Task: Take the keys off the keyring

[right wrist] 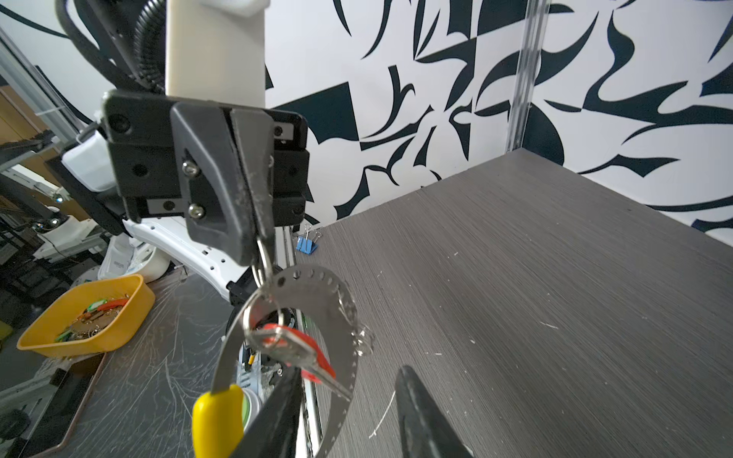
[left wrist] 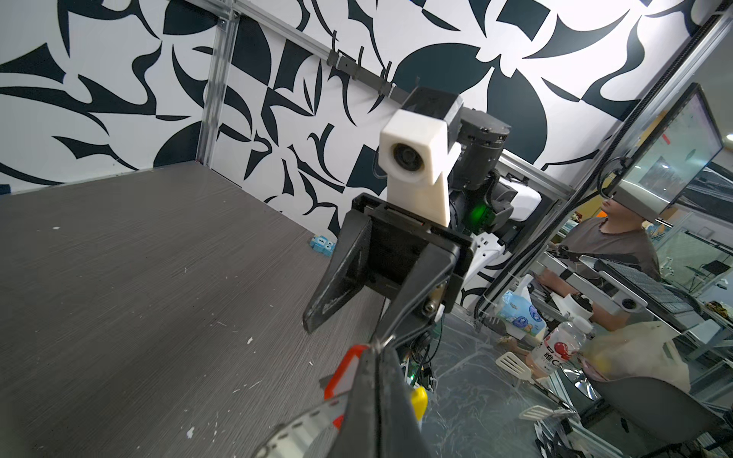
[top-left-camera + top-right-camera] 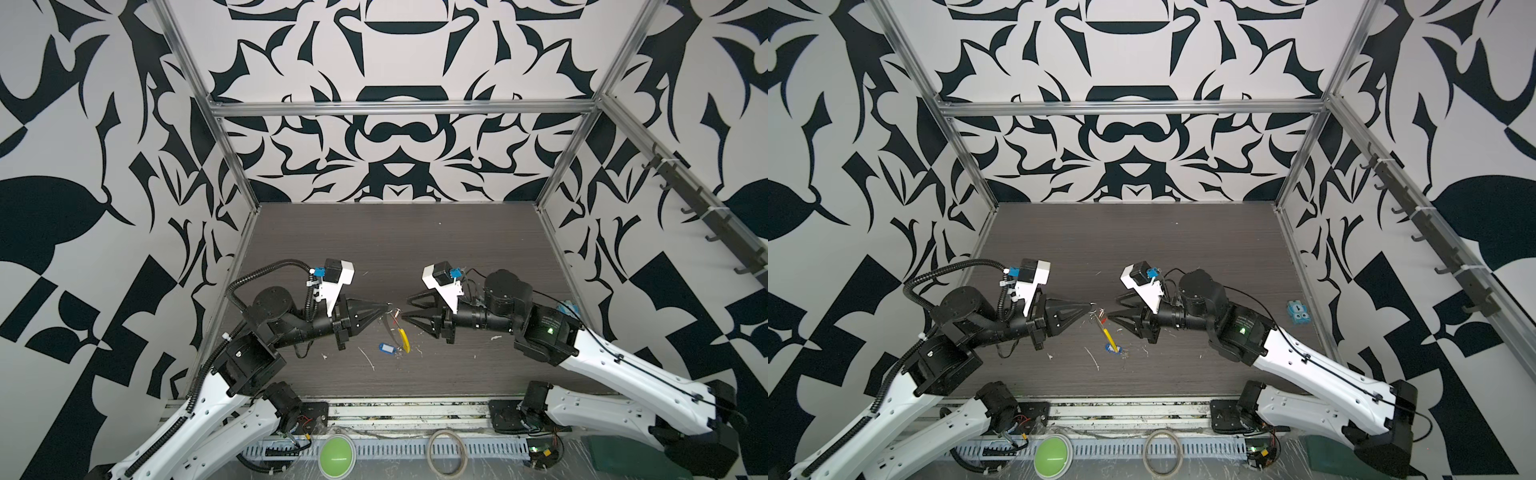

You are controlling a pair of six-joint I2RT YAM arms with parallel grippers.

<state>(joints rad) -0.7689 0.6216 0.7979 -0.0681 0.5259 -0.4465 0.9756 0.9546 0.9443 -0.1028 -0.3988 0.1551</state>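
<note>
Grey keyring [image 1: 337,301] and red-tagged keys [image 1: 293,349] beneath the closed left pincer [image 1: 256,242]

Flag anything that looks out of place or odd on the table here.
White scraps litter the table near the blue tag, and a small blue figure sits alone by the right wall; neither belongs to the key work.
</note>
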